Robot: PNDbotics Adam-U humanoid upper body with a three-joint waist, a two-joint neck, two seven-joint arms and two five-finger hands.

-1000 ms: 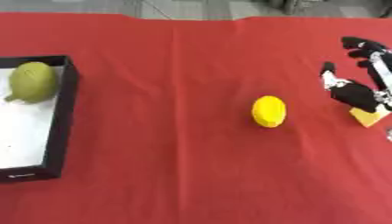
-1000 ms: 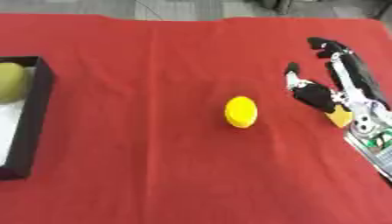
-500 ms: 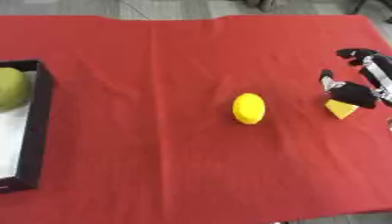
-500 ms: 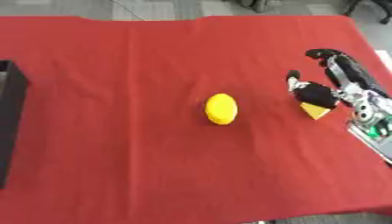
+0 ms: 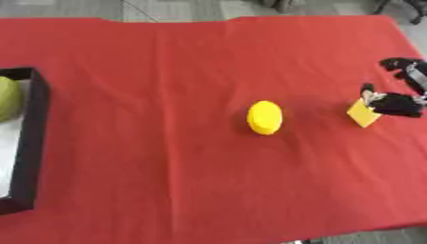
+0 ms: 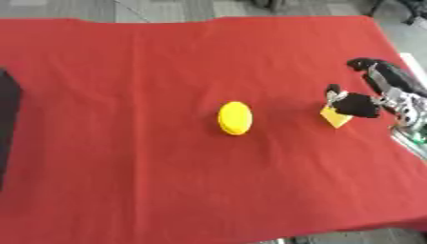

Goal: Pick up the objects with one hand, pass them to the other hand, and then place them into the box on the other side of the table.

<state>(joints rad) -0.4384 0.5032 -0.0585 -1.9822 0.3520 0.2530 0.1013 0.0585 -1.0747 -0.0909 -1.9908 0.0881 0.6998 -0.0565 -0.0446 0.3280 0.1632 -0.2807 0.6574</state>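
Right hand [image 6: 377,93] at the right edge of the red tablecloth [image 5: 167,181], held open above a small yellow block [image 6: 334,116] that lies on the cloth, not touching it. A yellow lemon-shaped object [image 5: 265,117] lies near the middle of the table, well apart from the hand. The black-walled box [image 5: 33,143] sits at the left edge, with a green pear-like fruit [image 5: 6,98] inside.
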